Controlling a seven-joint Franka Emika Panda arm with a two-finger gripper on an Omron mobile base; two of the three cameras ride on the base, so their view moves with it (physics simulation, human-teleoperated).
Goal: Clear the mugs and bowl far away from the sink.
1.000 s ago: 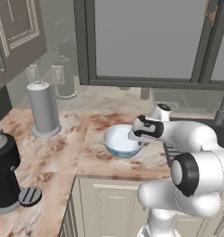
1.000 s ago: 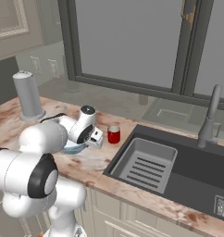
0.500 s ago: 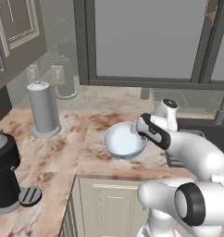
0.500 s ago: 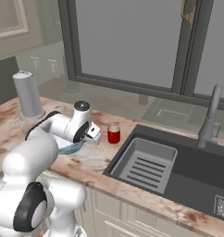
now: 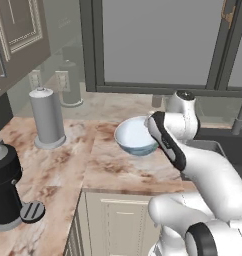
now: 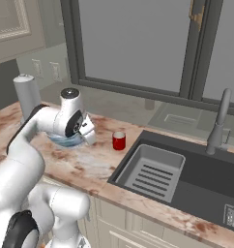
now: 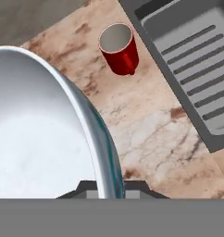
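Observation:
My gripper (image 7: 104,187) is shut on the rim of the bowl (image 7: 40,139), one finger inside and one outside. In the left base view the pale blue bowl (image 5: 135,137) hangs a little above the marble counter, with the hand at its right rim. From the right, the bowl (image 6: 65,140) is mostly hidden behind the hand and gripper (image 6: 87,135). A red mug (image 6: 119,140) stands upright on the counter between the bowl and the sink (image 6: 206,174). The hand view shows the same red mug (image 7: 119,48) beside the sink's slotted drainer (image 7: 197,60).
A paper towel roll (image 5: 47,117) stands at the back left of the counter, and a black coffee machine (image 5: 5,190) at the front left. The curved faucet (image 6: 218,121) rises behind the sink. A window runs along the back wall.
The bowl has risen off the counter in the gripper's hold and shifted slightly away from the sink. The arm's elbow has swung outward. The red mug has not moved.

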